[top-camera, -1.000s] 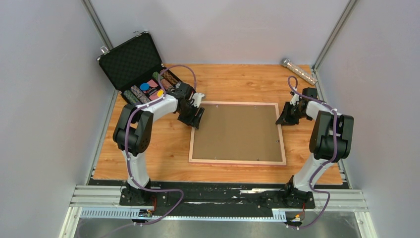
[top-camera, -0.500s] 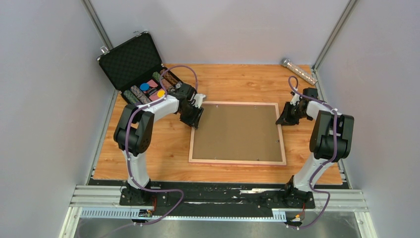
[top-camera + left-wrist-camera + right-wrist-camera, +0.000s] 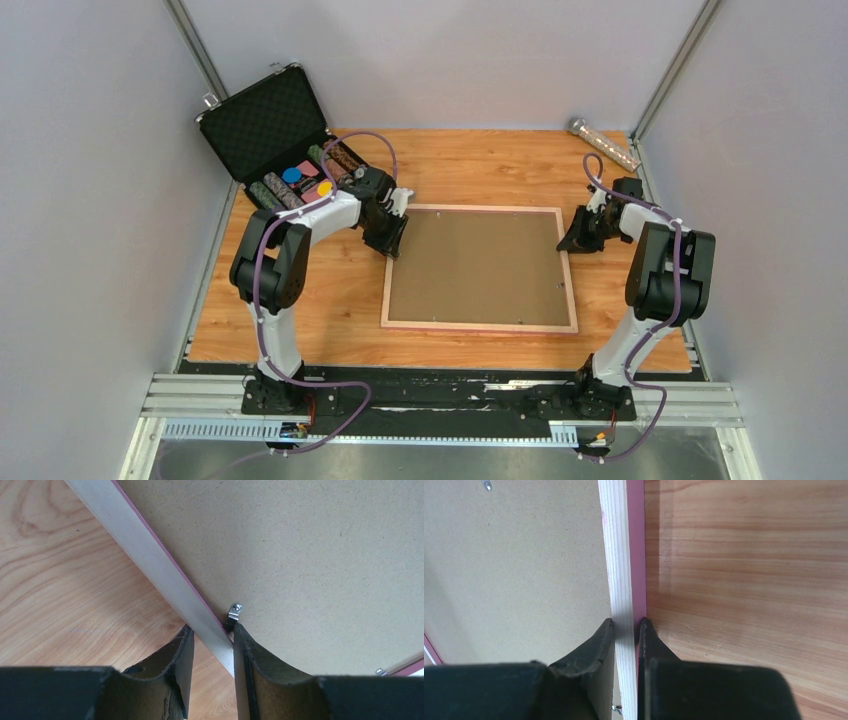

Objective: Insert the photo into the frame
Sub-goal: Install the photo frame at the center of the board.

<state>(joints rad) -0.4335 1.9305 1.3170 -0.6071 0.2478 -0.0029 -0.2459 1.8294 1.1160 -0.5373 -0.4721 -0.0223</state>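
Two grey walls [image 3: 90, 200] flank the wooden table [image 3: 480, 165]; right end effector [image 3: 626, 626] clamps the frame [image 3: 620, 540], grip of left end effector [image 3: 211, 632] unclear.

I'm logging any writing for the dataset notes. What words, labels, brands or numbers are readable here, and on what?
None: no view shows readable text.
The frame and its brown backing board are plain.
The coloured pieces in the black case are too small to show any marking.
The tube at the far right is too small to read.
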